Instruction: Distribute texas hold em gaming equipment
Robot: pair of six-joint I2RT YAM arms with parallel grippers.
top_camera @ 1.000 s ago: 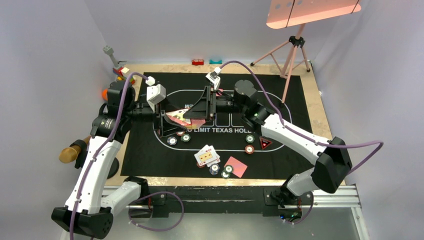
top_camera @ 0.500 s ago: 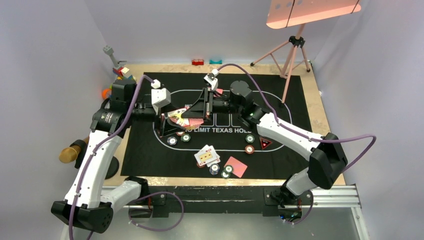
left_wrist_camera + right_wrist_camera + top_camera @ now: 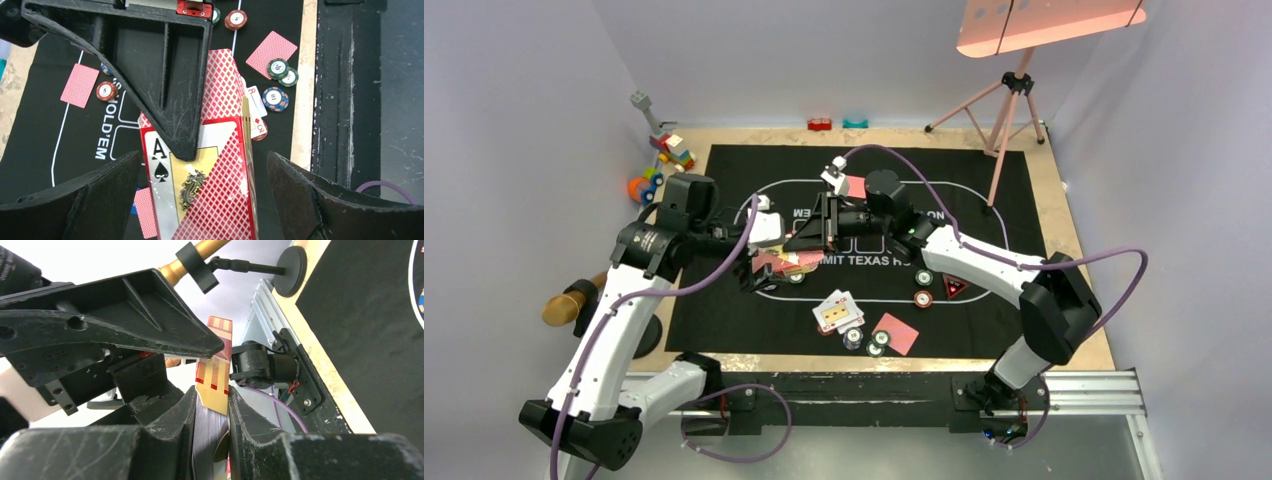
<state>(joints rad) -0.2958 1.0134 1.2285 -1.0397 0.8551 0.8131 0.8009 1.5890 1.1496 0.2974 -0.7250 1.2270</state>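
While right gripper (image 3: pixel 211 401) pinches it, deck (image 3: pixel 220 190) points leftward

Card stack (image 3: pixel 215 165): bottom cut off by left wrist view edge. Mat lettering (image 3: pixel 869 260): partly covered by right gripper (image 3: pixel 794 243).

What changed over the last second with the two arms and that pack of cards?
The card pack did not change hands: the right gripper kept holding it and the left gripper stayed open around it. Both grippers also shifted a little toward the near edge of the mat. The loose cards, chips and triangle marker stayed put.
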